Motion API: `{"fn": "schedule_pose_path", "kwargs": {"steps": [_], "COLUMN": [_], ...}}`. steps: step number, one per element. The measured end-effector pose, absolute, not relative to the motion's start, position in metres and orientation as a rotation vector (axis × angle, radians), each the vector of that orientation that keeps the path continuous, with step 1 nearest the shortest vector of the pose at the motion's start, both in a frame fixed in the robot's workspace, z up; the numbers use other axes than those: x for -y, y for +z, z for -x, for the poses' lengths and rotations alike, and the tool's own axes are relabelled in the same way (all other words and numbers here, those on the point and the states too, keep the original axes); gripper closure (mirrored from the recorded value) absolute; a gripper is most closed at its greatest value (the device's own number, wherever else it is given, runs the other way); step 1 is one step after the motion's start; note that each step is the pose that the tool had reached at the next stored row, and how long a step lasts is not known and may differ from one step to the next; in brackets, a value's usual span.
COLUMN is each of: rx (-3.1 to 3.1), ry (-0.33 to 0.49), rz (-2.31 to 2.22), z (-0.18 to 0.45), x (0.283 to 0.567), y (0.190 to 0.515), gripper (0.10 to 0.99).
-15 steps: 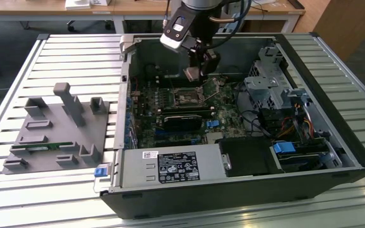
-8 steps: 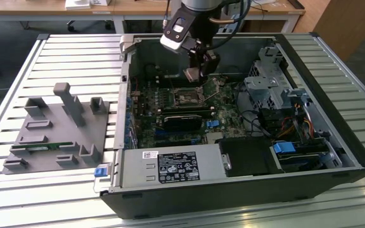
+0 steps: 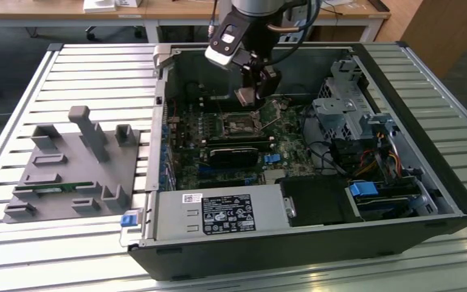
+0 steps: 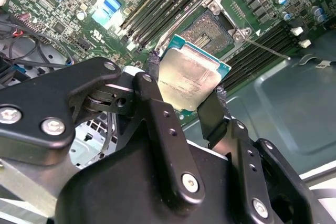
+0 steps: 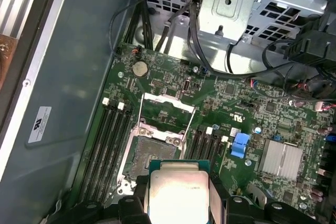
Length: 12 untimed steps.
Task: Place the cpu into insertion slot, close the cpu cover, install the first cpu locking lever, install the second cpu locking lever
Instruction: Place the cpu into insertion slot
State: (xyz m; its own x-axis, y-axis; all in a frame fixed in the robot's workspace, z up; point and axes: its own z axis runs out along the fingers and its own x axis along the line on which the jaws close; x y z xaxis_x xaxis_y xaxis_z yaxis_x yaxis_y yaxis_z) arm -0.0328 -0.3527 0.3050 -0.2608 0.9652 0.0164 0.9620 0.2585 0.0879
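My gripper hangs inside the open computer case, shut on the cpu, a small square chip with a dull silvery face. In both wrist views the black fingers clamp the cpu by two opposite edges. The chip floats above the green board, a little off to one side of the insertion slot, which lies bare with a silvery rim. In the first wrist view the cpu sits just before the insertion slot, and the cpu cover stands tilted up behind it. A thin locking lever sticks out beside the socket.
Long black memory slots flank the socket. A metal drive cage with cables fills the case on the exterior view's right, and the power supply sits at the front. A grey parts fixture lies on the slatted table at the exterior view's left.
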Motion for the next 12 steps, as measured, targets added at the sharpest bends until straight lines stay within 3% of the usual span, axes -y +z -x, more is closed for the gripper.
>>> {"fn": "schedule_pose_path", "kwargs": {"steps": [12], "rx": [-2.459], "ry": [0.124], "rz": [-1.885], "z": [0.0328], "x": [0.3527], "y": [0.3011], "gripper": [0.545]}}
